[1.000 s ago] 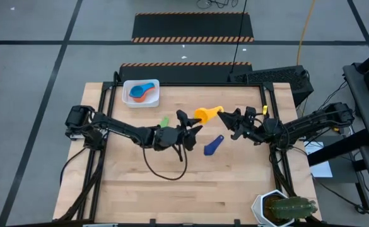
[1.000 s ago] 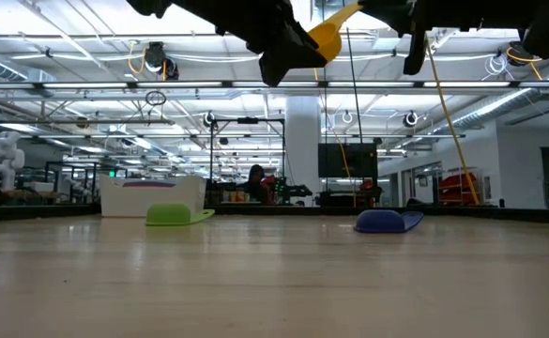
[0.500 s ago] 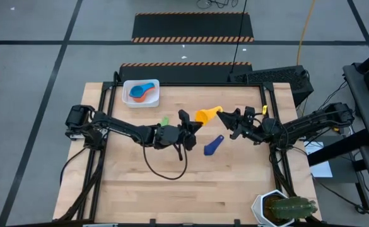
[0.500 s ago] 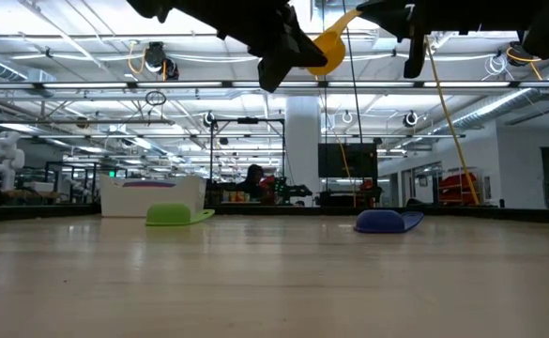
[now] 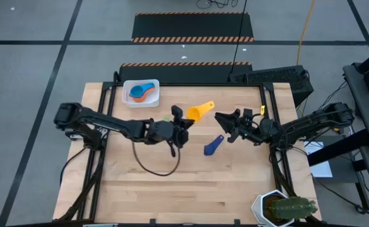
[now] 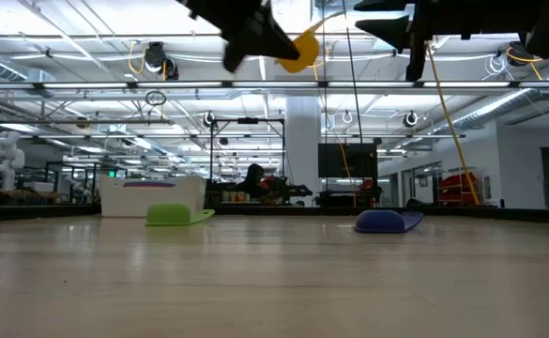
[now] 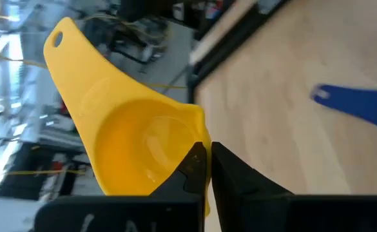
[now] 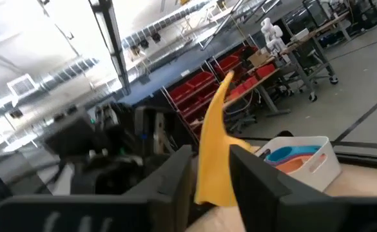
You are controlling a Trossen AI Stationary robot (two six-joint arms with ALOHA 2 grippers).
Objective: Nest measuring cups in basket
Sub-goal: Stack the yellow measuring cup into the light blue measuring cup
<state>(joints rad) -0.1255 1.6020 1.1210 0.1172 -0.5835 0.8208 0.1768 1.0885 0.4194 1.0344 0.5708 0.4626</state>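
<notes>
The yellow measuring cup [image 5: 197,112] hangs in the air over the table's middle, with my left gripper [image 5: 184,121] shut on it and its handle [image 5: 207,105] pointing to the far right. My right gripper [image 5: 222,122] stands open just right of that handle, apart from it. A green cup [image 5: 166,118] and a navy cup [image 5: 213,145] lie bowl-down on the wood. The white basket [image 5: 127,99] at the far left holds a blue and an orange cup. My left gripper pinches the yellow cup's bowl wall at the rim [image 7: 204,138], on the side opposite the handle, one finger [image 7: 191,169] on the inside and the other [image 7: 234,175] outside. The fingers come about level from the table's left. The cup is lifted clear, its handle [image 7: 69,55] sticking away from the fingers.
A white pot with a cactus [image 5: 284,208] stands at the near right corner. A black cable [image 5: 152,167] loops below the left arm onto the table. Bare wood lies across the near half.
My left gripper has shut on the yellow cup's rim. My right gripper has opened and let go of the handle. The left gripper has then carried the cup a little toward the table's left, away from the right gripper; the cup stays lifted.
</notes>
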